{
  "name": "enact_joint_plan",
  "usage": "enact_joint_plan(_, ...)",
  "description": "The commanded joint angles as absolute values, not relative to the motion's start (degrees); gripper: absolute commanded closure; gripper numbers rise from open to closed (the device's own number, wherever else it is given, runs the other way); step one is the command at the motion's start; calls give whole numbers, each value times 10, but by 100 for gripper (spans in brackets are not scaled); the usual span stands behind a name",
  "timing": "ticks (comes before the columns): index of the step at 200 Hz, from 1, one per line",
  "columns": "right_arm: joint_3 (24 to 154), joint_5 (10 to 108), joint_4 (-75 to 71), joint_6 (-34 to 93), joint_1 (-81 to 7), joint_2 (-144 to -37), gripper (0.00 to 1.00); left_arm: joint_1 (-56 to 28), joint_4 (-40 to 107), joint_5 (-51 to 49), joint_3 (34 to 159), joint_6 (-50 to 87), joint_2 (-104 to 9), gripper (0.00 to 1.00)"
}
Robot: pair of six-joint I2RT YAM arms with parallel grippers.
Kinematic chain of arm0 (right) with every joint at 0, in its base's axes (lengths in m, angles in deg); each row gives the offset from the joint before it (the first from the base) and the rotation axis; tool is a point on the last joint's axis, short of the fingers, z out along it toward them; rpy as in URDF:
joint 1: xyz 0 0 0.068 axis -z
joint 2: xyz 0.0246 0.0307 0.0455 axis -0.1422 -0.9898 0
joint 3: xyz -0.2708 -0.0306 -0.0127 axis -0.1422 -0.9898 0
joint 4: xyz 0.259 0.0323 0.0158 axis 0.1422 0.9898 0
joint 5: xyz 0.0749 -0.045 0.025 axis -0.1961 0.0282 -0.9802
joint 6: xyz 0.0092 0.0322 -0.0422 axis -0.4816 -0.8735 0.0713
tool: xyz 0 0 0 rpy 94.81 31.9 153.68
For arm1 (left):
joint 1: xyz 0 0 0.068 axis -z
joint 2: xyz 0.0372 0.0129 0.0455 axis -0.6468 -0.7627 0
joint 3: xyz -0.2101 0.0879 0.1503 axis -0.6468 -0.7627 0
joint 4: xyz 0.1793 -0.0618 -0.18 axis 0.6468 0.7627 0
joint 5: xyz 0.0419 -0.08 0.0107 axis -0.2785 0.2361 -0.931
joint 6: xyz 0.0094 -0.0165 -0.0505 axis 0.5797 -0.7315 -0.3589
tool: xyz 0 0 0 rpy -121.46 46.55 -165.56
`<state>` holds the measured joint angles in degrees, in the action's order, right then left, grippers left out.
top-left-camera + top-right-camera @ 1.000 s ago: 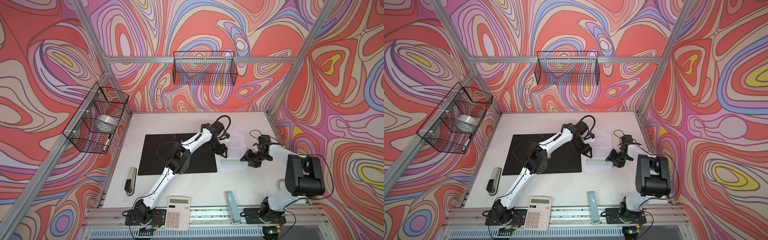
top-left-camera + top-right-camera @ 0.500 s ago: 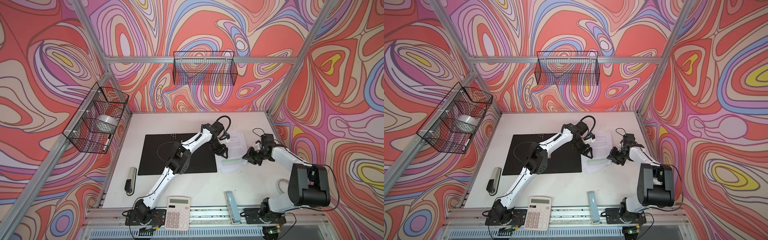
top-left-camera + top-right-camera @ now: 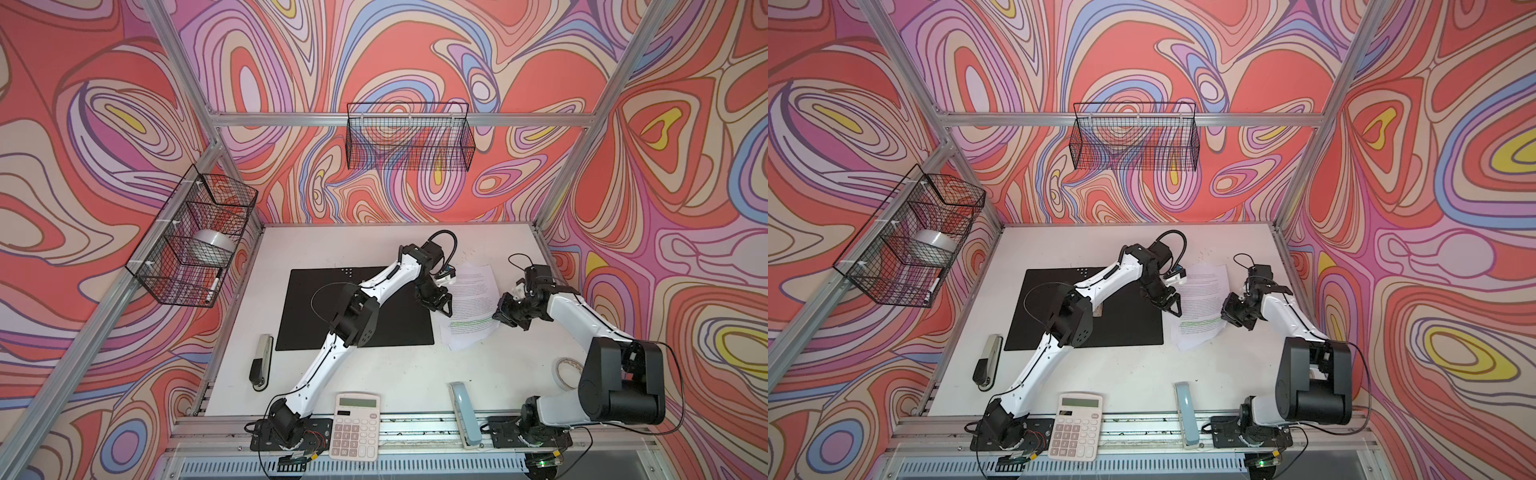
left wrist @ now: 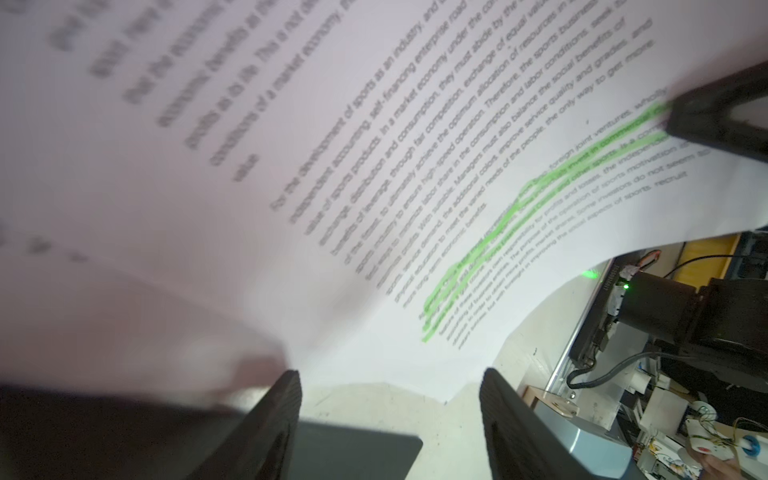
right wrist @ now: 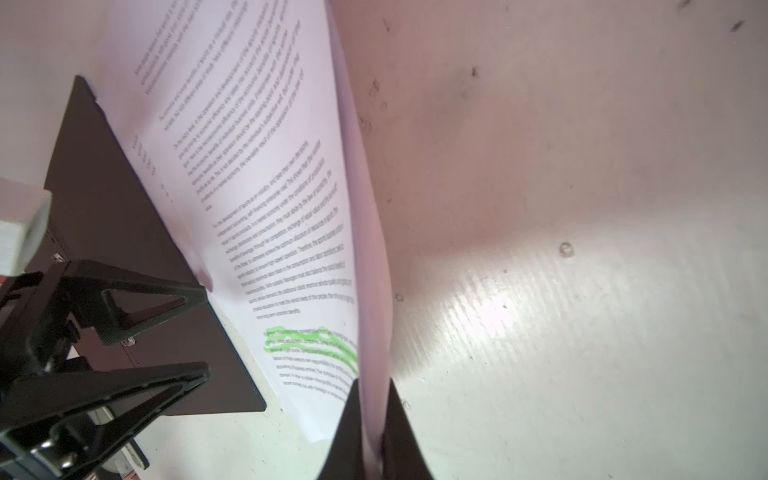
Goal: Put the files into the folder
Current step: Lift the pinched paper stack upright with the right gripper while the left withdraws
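Files (image 3: 471, 307) (image 3: 1202, 307): thin stack of printed sheets with green-highlighted lines, lying on the white desk (image 3: 374, 370) just beside the right edge of the folder (image 3: 399, 328) (image 3: 1129, 328), not in it. The folder lies open and flat, black inside facing up. The right end effector (image 3: 498, 316) (image 3: 1225, 313) is at the stack's right edge; the right wrist view shows it (image 5: 372, 415) clenched on that edge, with the sheets (image 5: 270, 208) bowing up from the desk. Change from a second ago: those jaws stood partly apart at the same edge and are now closed on the paper, and the right arm's elbow sits lower and farther out. The left arm has not shifted. The left end effector (image 3: 444, 305) (image 3: 1173, 307) sits at the files' left edge, over the folder's right margin, jaws released and well apart (image 4: 388, 386), nothing between them; the page (image 4: 374, 166) curves above it. I cannot tell whether its tips touch the paper. Obstruction: the left arm lies diagonally across the open folder, and its end effector stands between the files and the folder's face. Surroundings: a white calculator (image 3: 355, 424) at the front rail, a dark stapler (image 3: 261, 361) left of the folder, a pale blue stapler (image 3: 465, 415) at front right, and a tape roll (image 3: 567, 372) by the right arm.
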<state>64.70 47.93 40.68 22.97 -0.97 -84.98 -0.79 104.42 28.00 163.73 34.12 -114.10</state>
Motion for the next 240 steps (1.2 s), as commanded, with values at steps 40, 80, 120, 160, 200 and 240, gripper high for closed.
enact_joint_plan(40, 706, 488, 470, 265, -7, -800, 100, -143, 1077, 380, 1649, 282, -1011, 31)
enact_joint_plan(80, 752, 447, 490, 274, -7, -781, 100, -195, 1076, 387, 1617, 273, -965, 31)
enact_joint_plan(120, 824, 400, 510, 278, -7, -771, 100, -255, 1031, 431, 1547, 212, -923, 31)
enact_joint_plan(160, 897, 320, 516, 266, -8, -774, 100, -289, 1007, 426, 1494, 193, -896, 31)
enact_joint_plan(200, 955, 265, 520, 254, -8, -782, 100, -291, 985, 434, 1438, 186, -872, 31)
enact_joint_plan(240, 979, 215, 503, 231, -13, -780, 100, -292, 978, 433, 1419, 186, -858, 31)
